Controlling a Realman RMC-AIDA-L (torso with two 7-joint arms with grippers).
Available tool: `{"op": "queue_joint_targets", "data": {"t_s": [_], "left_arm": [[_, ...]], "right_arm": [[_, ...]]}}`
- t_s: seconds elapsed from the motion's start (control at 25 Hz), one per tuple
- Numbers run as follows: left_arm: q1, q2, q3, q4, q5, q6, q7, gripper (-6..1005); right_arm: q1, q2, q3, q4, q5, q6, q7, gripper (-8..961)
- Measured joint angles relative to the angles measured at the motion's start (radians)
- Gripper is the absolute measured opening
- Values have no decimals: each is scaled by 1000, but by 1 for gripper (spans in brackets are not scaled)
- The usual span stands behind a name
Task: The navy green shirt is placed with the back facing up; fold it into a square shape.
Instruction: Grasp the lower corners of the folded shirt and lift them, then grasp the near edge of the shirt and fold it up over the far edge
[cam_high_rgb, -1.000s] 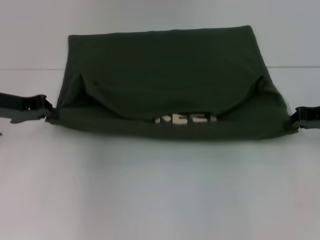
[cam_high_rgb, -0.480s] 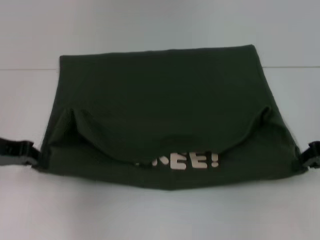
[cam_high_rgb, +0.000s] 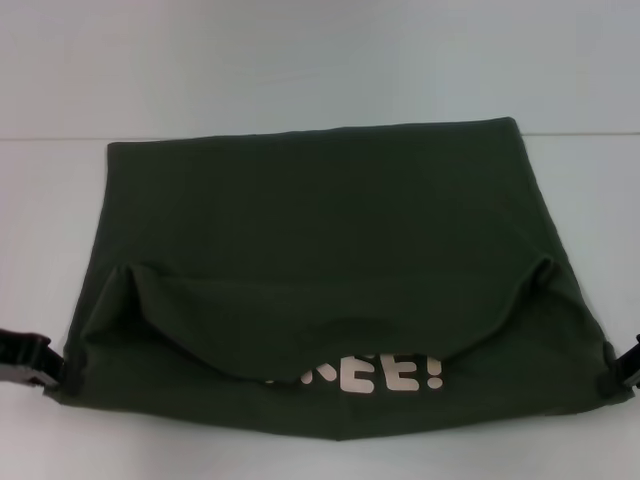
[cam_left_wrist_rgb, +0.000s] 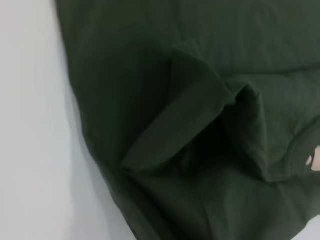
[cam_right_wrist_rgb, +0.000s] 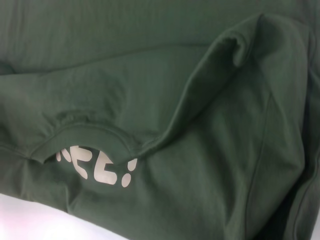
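The navy green shirt (cam_high_rgb: 330, 250) lies spread across the white desk (cam_high_rgb: 300, 70), filling most of the head view from the far edge of the cloth down to the near hem. It is folded into a broad, roughly rectangular shape, wider at the near side than at the far side. An upper layer of cloth sags in a curved lip across the near part, and below that lip pale lettering (cam_high_rgb: 390, 373) shows on the layer underneath, partly covered by the fold. The left gripper (cam_high_rgb: 30, 362) sits at the shirt's near left corner, right against the cloth edge, low at the left border of the head view. The right gripper (cam_high_rgb: 625, 372) sits at the near right corner, likewise touching the cloth edge, mostly cut off by the border. The fingers of both are closed on the cloth, though only a dark stub of each shows. The left wrist view shows a creased pocket of green cloth beside the bare desk; the right wrist view shows the curved lip and the lettering beneath it.
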Motion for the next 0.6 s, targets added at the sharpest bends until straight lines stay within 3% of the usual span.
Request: {"op": "queue_joint_targets", "data": {"t_s": [0.2,0.28,0.32,0.44,0.6], "left_arm": [[-36,9,-118,-8,-7,1,30,0],[-75,32,-181,-48,-8,-6,36,0],[-95,44,-201,-73,-8,-17,31,0],[-151,69,-217,-129,-5,-88,-15,0],[-216,67,-181,-183,5,-233,-89,-1]], "right_arm": [[14,-22,128,1,71,10,-52,62],[31,-42,181,6,135,51,-59,63],[31,-42,181,6,135,51,-59,64],[55,-55,191,26,181,167,-49,65],[104,-55,173,92,189,393,-43,67]]}}
